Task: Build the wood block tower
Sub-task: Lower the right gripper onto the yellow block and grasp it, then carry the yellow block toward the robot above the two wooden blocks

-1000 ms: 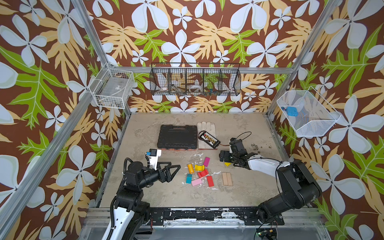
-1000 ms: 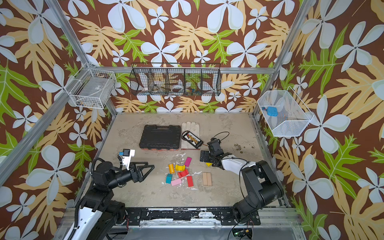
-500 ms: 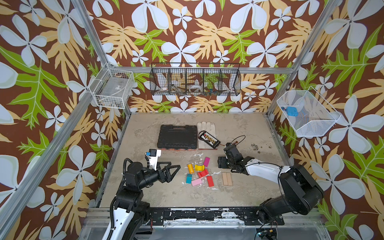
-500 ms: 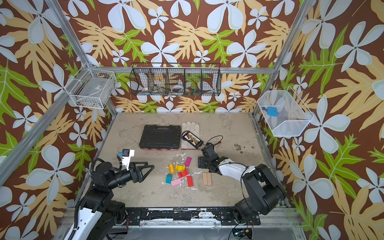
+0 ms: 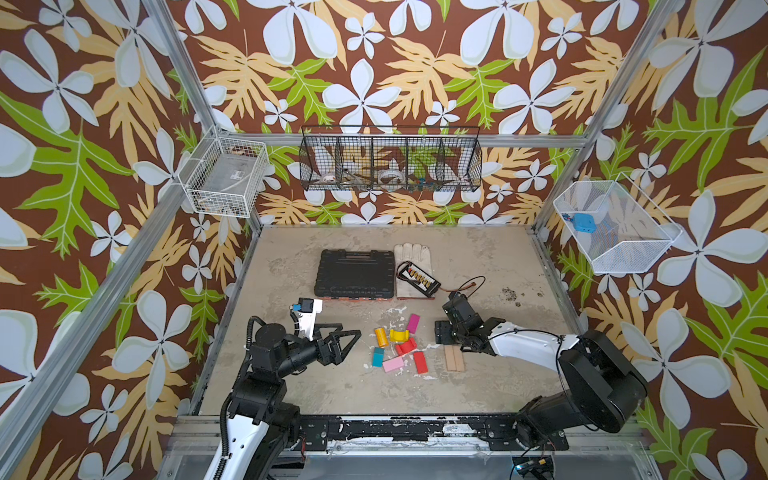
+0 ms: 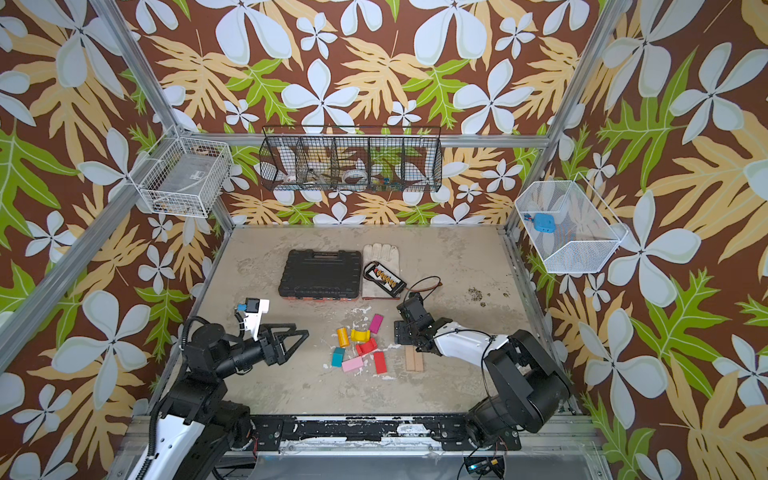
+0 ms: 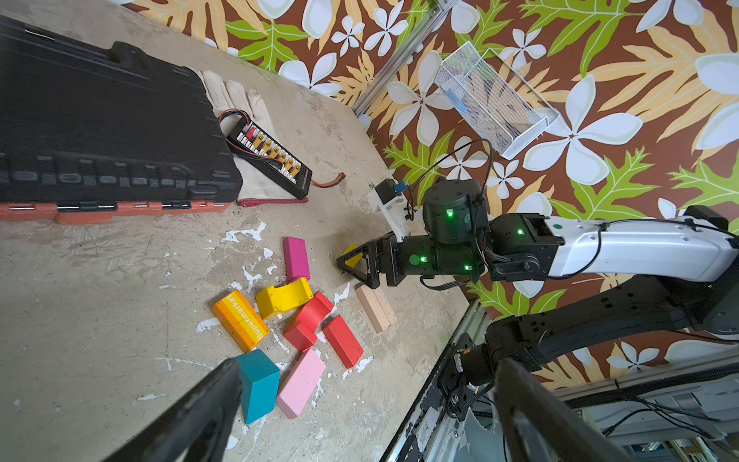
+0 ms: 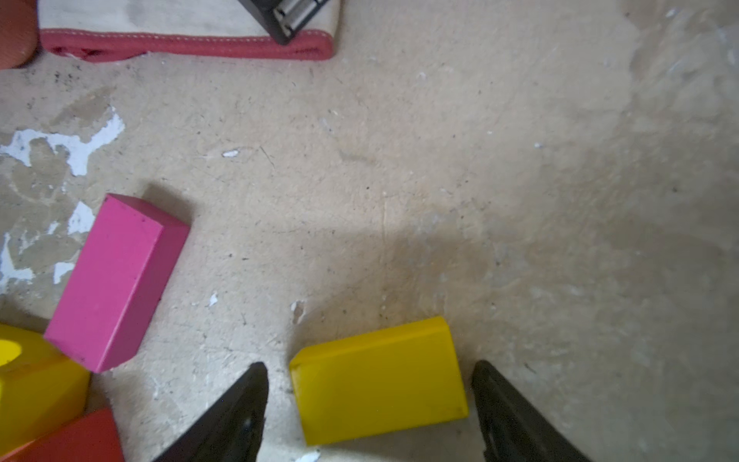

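Your right claw [image 8: 370, 366] has slid in across the worktop [image 5: 478, 257] and drawn its jaws a little narrower; they are still spread, flanking the small yellow painted wood block [image 8: 380, 380] without touching it. Just past one jaw lies the magenta wood brick [image 8: 116, 280], then the loose painted wood blocks [image 5: 405, 345], lying flat, no tower begun. Beyond them your left claw [image 5: 349, 345] hangs spread wide, empty. The first pick looks imminent

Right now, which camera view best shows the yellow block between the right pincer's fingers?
The right wrist view: the yellow block lies large and unobstructed. The left wrist view shows a sliver; in both top views the right pincer hides it.
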Available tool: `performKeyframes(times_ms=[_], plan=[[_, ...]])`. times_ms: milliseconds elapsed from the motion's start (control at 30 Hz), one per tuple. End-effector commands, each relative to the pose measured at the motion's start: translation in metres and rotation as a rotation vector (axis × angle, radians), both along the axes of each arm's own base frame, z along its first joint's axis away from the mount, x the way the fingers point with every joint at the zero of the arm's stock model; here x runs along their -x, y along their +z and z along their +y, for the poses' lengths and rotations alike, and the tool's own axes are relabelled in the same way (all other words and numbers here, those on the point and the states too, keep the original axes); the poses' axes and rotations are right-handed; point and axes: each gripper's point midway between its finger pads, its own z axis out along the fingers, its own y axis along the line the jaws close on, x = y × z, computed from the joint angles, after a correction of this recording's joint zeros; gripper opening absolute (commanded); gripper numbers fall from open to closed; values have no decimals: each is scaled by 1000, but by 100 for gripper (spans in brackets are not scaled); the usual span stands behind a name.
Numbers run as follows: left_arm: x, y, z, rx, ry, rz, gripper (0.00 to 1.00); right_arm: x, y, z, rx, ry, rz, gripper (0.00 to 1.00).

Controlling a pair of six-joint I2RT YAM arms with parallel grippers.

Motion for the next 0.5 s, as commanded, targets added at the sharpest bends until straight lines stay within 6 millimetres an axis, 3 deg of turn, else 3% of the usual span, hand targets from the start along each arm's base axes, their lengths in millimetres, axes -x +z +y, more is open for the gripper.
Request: performKeyframes(times_ms=[0,167,467], plan=[[0,7,0,7,-3,-39,100,2,-2,-7,31,-33,0,80],[-1,6,-1,5,-5,-33,100,2,-7,-8,46,-38,15,76],[-1,6,-1,7,-4,-32,100,6,-12,-9,58,-55,38,58]])
